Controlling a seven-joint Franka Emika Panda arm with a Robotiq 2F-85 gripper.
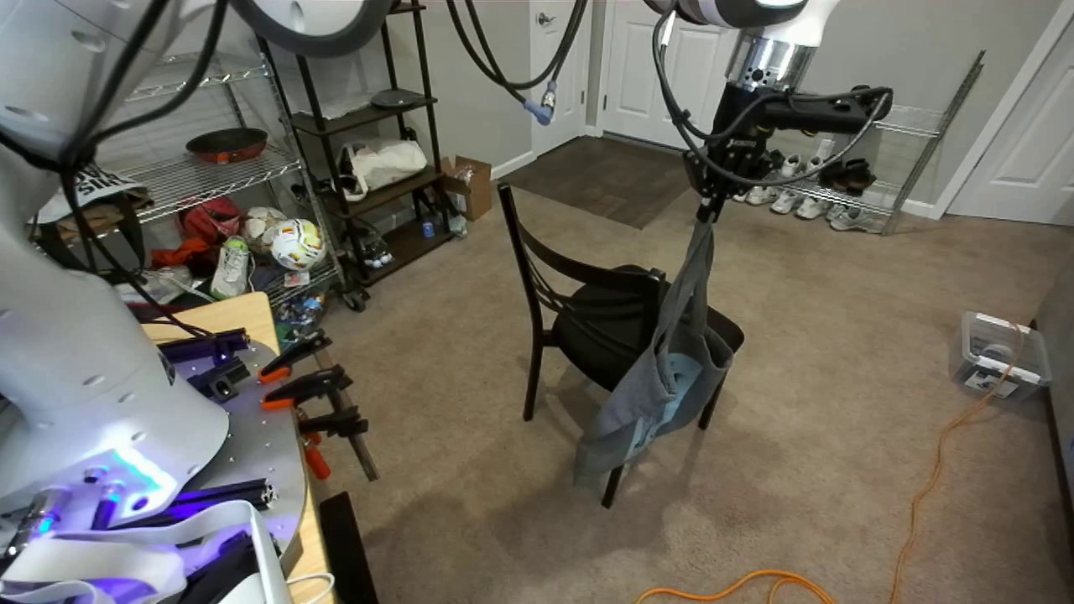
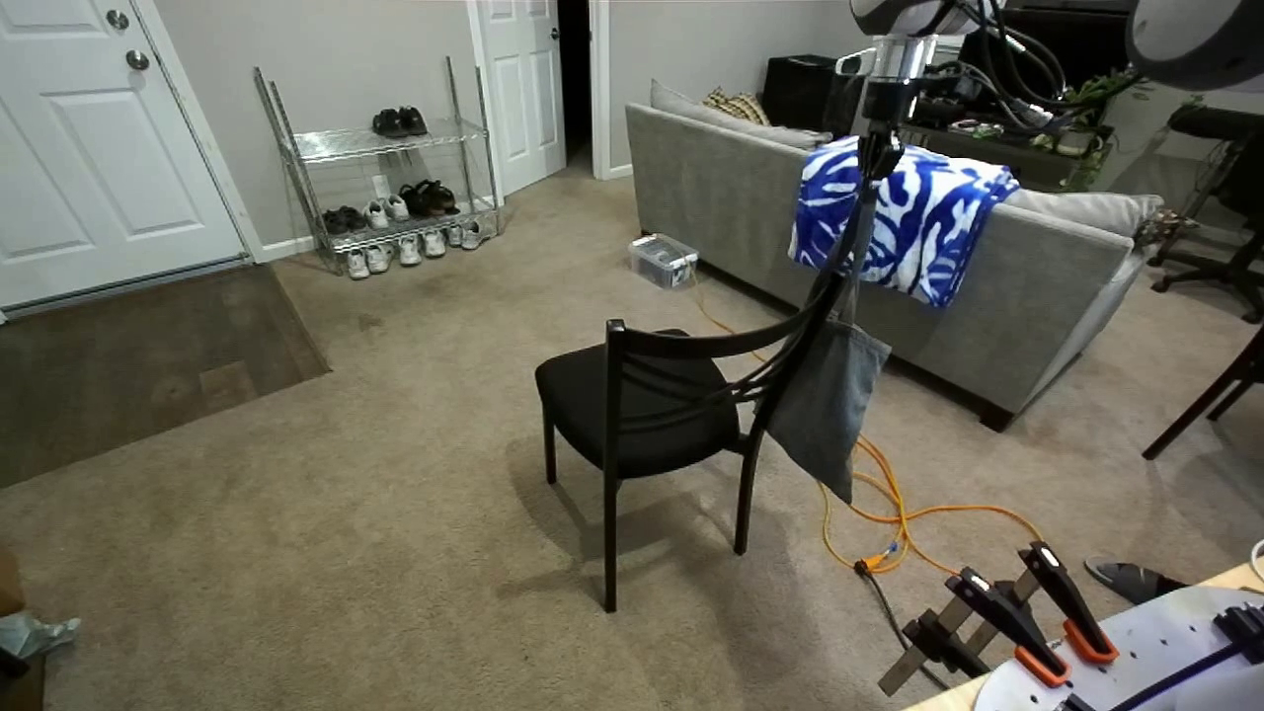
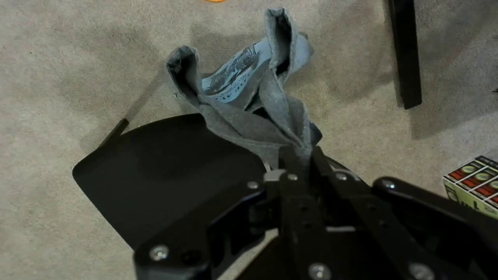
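Grey bag (image 1: 642,398), likely light and limp, is hanging beside the chair (image 2: 642,410), end effector (image 3: 302,157) pinching its straps (image 1: 696,262), probably the surest hold.

One grey cloth tote bag (image 1: 642,407), one black two-fingered gripper (image 3: 302,153), one black chair with a curved slatted back (image 2: 632,434), one grey upholstered sofa (image 2: 721,188), one blue-and-white patterned blanket (image 2: 918,222), one clear plastic storage box (image 1: 998,351), one red-sided frying pan (image 1: 227,146) and three white panelled doors (image 1: 629,75).

The bag (image 1: 639,394) is grey, the chair (image 2: 647,410) black.
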